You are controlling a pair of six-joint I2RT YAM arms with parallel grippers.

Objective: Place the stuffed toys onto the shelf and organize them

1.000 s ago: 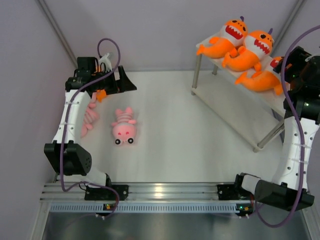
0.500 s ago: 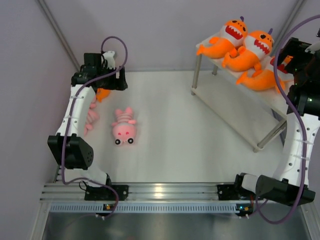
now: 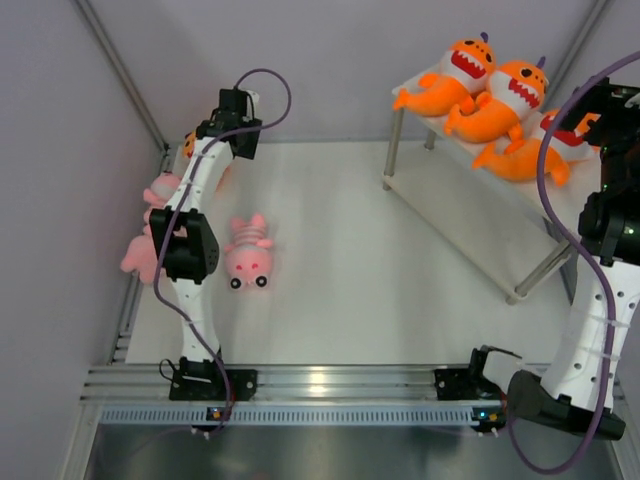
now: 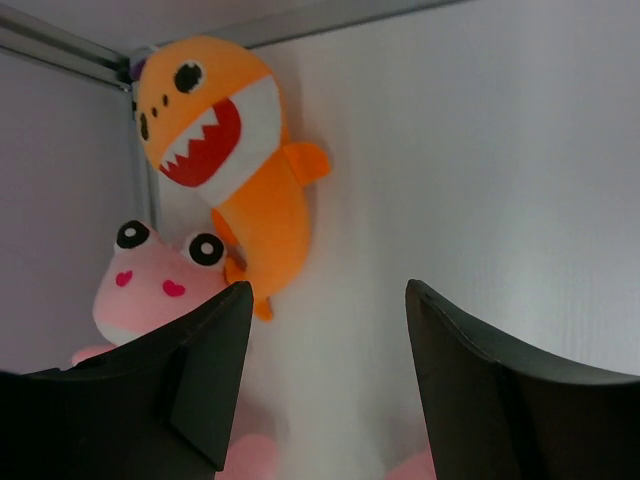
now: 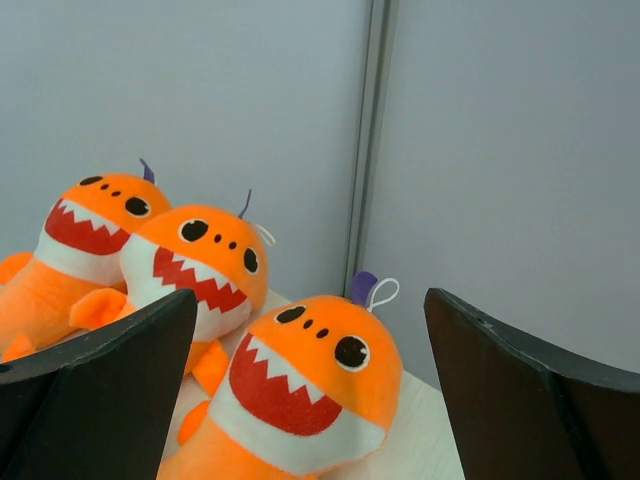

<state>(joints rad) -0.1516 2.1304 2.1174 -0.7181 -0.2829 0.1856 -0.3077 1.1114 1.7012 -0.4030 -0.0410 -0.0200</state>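
Three orange shark stuffed toys lie in a row on the top board of the shelf [image 3: 566,208]: one at the back [image 3: 455,75], one in the middle [image 3: 500,100], one nearest my right arm [image 3: 525,155]. My right gripper [image 5: 310,335] is open, just short of that nearest shark [image 5: 300,400], not touching it. A fourth orange shark [image 4: 230,150] lies in the back left corner of the table beside a pink plush [image 4: 155,285]. My left gripper [image 4: 325,335] hangs open above the table near them, holding nothing. Another pink plush [image 3: 248,262] lies mid-left.
One more pink plush [image 3: 160,188] [image 3: 140,255] lies along the left wall. The shelf's lower board [image 3: 450,200] is bare. Grey walls and a metal corner post [image 5: 365,150] stand close behind the shelf. My left arm [image 3: 190,240] stretches over the left side of the table.
My left arm swung toward the back left corner, uncovering the pink plush, and its jaws narrowed a little. My right gripper opened wide and lifted back from the third shark.
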